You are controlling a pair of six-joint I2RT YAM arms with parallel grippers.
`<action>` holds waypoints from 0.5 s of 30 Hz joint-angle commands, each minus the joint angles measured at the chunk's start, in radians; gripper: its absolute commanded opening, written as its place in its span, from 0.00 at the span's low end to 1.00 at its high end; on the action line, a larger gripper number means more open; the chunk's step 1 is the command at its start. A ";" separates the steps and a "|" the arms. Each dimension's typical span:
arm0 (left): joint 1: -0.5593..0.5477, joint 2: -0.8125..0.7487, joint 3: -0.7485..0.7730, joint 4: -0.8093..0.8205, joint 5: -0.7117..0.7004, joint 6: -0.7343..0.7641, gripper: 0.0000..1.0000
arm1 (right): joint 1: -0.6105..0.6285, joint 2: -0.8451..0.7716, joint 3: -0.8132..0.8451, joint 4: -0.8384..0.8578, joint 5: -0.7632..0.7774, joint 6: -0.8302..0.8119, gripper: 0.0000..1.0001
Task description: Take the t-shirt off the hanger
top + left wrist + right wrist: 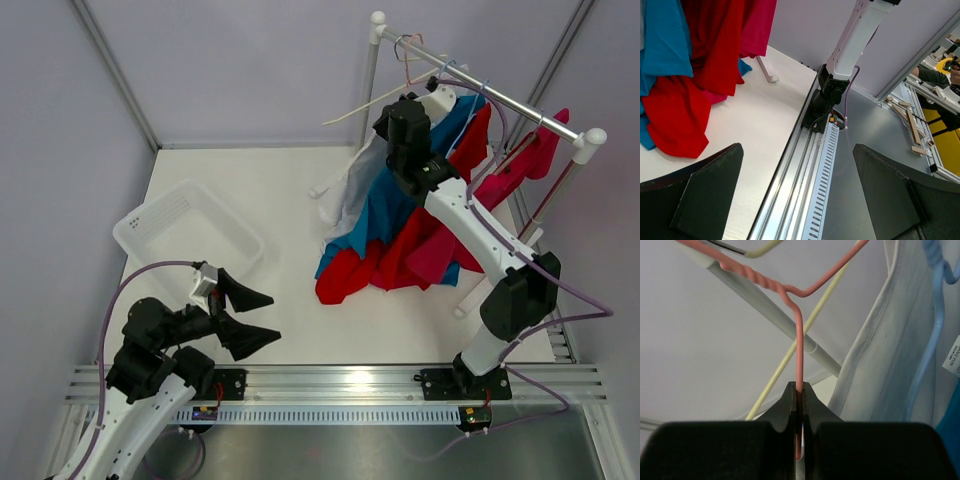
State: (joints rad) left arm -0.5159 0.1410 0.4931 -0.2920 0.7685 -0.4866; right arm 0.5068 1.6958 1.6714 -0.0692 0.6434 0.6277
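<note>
Several t-shirts hang from a white rack rail [490, 92] and trail onto the table: white [350, 185], blue [385, 205], red [345, 275] and magenta [530, 160]. My right gripper [405, 112] is up at the rail's left end. In the right wrist view it [799, 387] is shut on the bare wire of a pink hanger [798, 340], just below its twisted neck. A yellow hanger [790, 355] crosses behind, and the white shirt [890, 355] hangs to the right on a blue hanger [935, 315]. My left gripper [272, 318] is open and empty, raised above the table at the near left.
A white basket [190, 235] stands at the left of the table. The rack's feet [470, 300] rest on the table by the right arm. The left wrist view shows the red shirt [675, 110] heaped on the table, the right arm's base [827, 95] and the metal rail [805, 185].
</note>
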 commanded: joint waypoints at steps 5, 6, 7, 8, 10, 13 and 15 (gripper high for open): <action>0.013 0.011 0.036 0.024 -0.009 0.003 0.99 | -0.004 -0.171 -0.076 0.177 -0.119 0.073 0.00; 0.014 0.012 0.036 0.024 -0.009 0.002 0.99 | -0.004 -0.182 -0.093 0.184 -0.132 0.099 0.00; 0.014 0.012 0.036 0.022 -0.009 0.002 0.99 | -0.004 -0.194 -0.113 0.189 -0.167 0.113 0.00; 0.014 0.012 0.036 0.022 -0.005 -0.001 0.99 | -0.002 -0.217 -0.133 0.195 -0.181 0.128 0.00; 0.013 0.016 0.035 0.022 -0.005 -0.003 0.99 | -0.001 -0.242 -0.212 0.224 -0.230 0.173 0.00; 0.014 0.019 0.035 0.024 -0.008 -0.006 0.99 | -0.002 -0.286 -0.301 0.250 -0.296 0.213 0.00; 0.014 0.022 0.035 0.022 -0.018 -0.009 0.99 | -0.002 -0.309 -0.351 0.269 -0.344 0.239 0.00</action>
State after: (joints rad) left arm -0.5053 0.1478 0.4931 -0.2924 0.7624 -0.4873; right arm 0.5064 1.4403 1.3659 0.0906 0.3996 0.7937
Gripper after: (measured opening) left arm 0.988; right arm 0.061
